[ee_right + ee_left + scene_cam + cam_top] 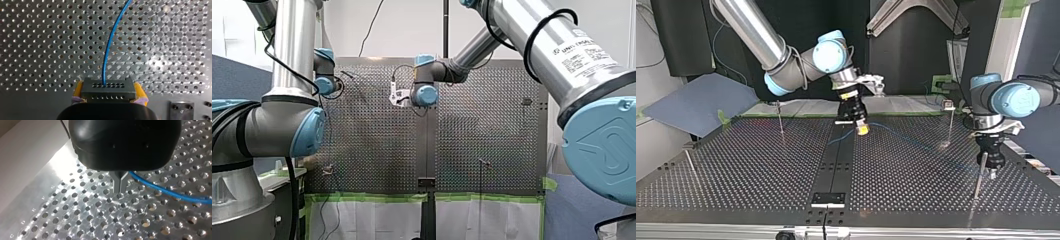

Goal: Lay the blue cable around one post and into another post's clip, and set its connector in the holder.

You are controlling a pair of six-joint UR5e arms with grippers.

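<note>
Two grippers closed. My right gripper (862,129), at twelve o'clock on the table (761,170) in the top view, clamps the connector (108,92) between yellow pads (78,88); the blue cable (107,50) runs ahead. My left gripper (119,186), at three o'clock, has its fingers together, cable alongside; pinch unconfirmed.

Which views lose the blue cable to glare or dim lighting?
Left wrist view: glare whitens the perforated metal table, yet the blue cable stands out. Right wrist view: a bright reflection lies beside the cable; the black connector shows plainly. Top view: cable faint on the dark table. Front view: cable not discernible.
</note>
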